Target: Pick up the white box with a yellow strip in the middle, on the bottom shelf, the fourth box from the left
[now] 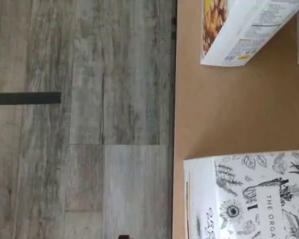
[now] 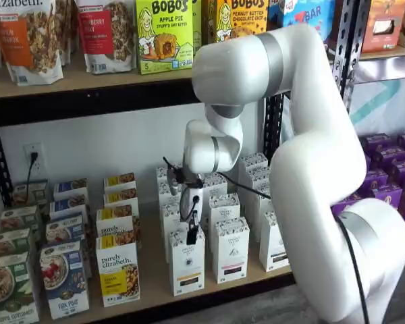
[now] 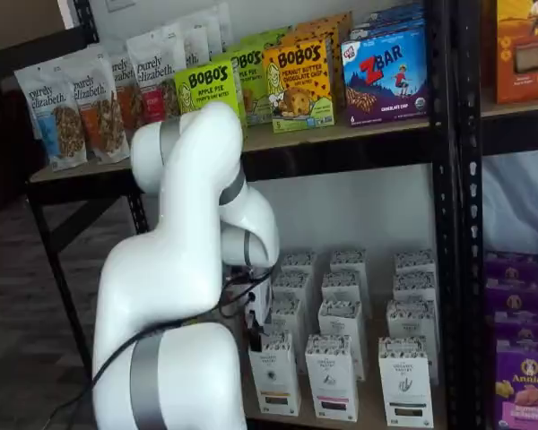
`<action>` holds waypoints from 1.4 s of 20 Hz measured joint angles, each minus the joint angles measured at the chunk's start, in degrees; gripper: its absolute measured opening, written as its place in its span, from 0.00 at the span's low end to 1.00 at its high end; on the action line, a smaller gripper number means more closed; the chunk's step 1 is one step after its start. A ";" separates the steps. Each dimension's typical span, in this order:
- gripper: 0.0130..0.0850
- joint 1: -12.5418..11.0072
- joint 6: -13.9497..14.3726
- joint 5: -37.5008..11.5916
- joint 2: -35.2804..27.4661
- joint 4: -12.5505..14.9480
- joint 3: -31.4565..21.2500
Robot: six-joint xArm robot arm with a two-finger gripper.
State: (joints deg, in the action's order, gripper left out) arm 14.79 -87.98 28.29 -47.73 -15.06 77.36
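White box (image 2: 187,264) label unreadable; neighbour (image 2: 117,270) "purely elizabeth".

You see the white box (image 2: 187,262) with a black-speckled top band, a small dark emblem and a yellow-and-dark strip low on its front. Right of it, a like white carton (image 2: 230,250) carries a pinkish strip. Left of it, the purely elizabeth box (image 2: 118,271) shows a big yellow panel. The bottom shelf (image 1: 224,107) is plain light tan. Beyond its edge the floor (image 1: 79,129) is grey wood-grain planks. The arm (image 2: 304,155) is white with grey bands.
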 joint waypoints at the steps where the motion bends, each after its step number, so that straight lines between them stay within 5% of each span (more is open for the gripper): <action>1: 1.00 -0.10 -0.23 -0.35 -0.70 -0.11 0.49; 11: 1.00 -1.11 -2.41 -1.38 -5.11 -1.47 5.02; 28: 1.00 -3.07 -1.88 1.64 -8.08 1.06 10.08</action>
State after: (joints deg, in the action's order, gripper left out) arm 11.72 -89.86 29.93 -55.82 -14.01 87.44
